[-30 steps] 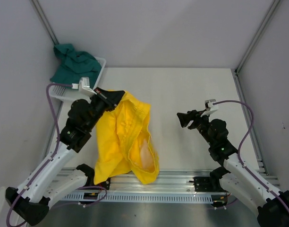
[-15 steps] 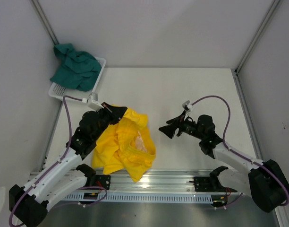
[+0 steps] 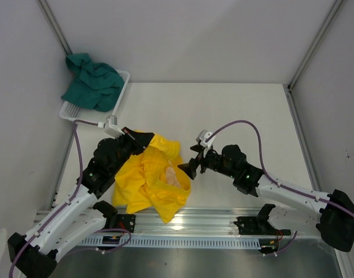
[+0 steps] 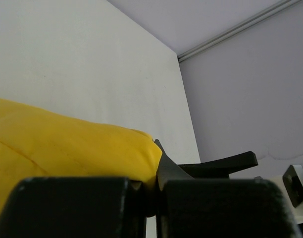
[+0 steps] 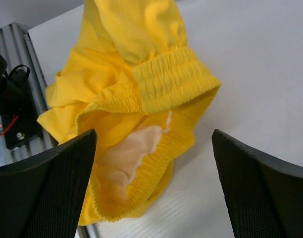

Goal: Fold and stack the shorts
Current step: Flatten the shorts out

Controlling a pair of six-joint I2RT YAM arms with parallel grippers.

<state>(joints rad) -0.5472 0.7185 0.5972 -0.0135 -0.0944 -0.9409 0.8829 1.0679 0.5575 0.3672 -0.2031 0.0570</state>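
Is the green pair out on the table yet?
No, the green shorts lie bunched in the white basket at the far left corner, apart from the yellow shorts.

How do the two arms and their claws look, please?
The left arm and right arm have white links and black joints. A purple cable loops to each wrist, beside a small white mount. The left claw and right claw are black; the right fingers carry finely dotted pads.

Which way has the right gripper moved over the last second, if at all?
Yes. The right gripper has swung left and nearer the metal rail along the front, arriving beside the yellow shorts with its fingers open.
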